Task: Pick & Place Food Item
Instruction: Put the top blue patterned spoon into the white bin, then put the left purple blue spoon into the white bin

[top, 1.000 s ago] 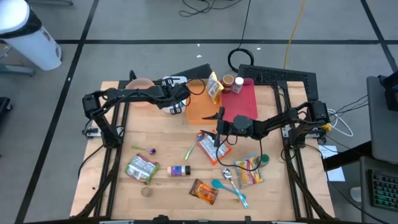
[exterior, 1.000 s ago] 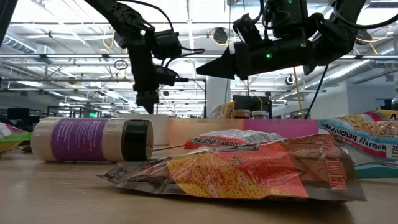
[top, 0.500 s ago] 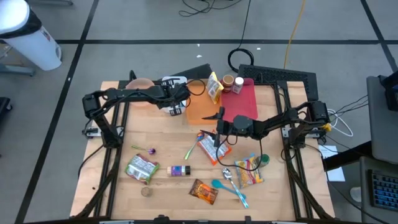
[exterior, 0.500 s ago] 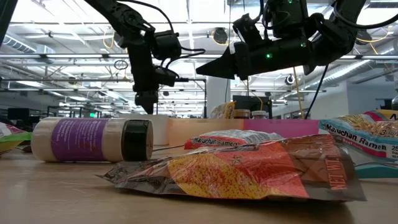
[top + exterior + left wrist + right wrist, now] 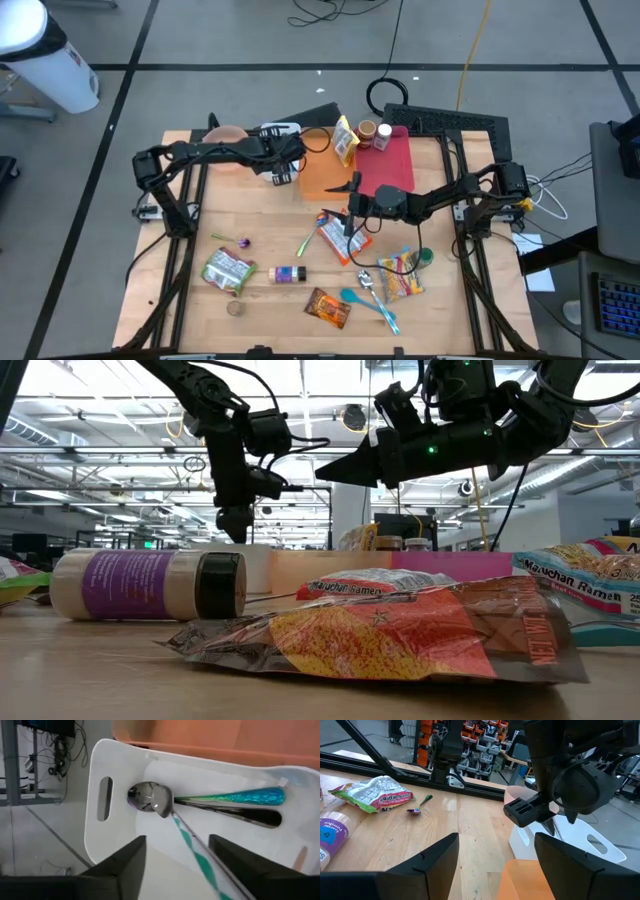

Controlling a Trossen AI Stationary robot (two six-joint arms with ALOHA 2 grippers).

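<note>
A wooden desk (image 5: 270, 300) stands on a grey floor (image 5: 250, 40) marked with dark lines, cables (image 5: 470, 45) trailing across it. A white bin (image 5: 45, 55) sits at one corner. Beyond, bright ceiling lights (image 5: 80, 390) shine over pipes and shelving (image 5: 485, 740).

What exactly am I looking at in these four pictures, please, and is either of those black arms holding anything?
It is a two-armed table robot, each arm ending in a two-finger gripper. One picture looks down from above, one looks level across the wooden table, and two come from cameras on the wrists. The left gripper hovers over a white tray at the table's far side; its open fingers hold nothing, and a metal spoon and other cutlery lie in the tray below. The right gripper hangs open and empty above the table near the orange mat. Scattered on the table are ramen packets, a snack bag and a purple-labelled jar lying on its side.
</note>
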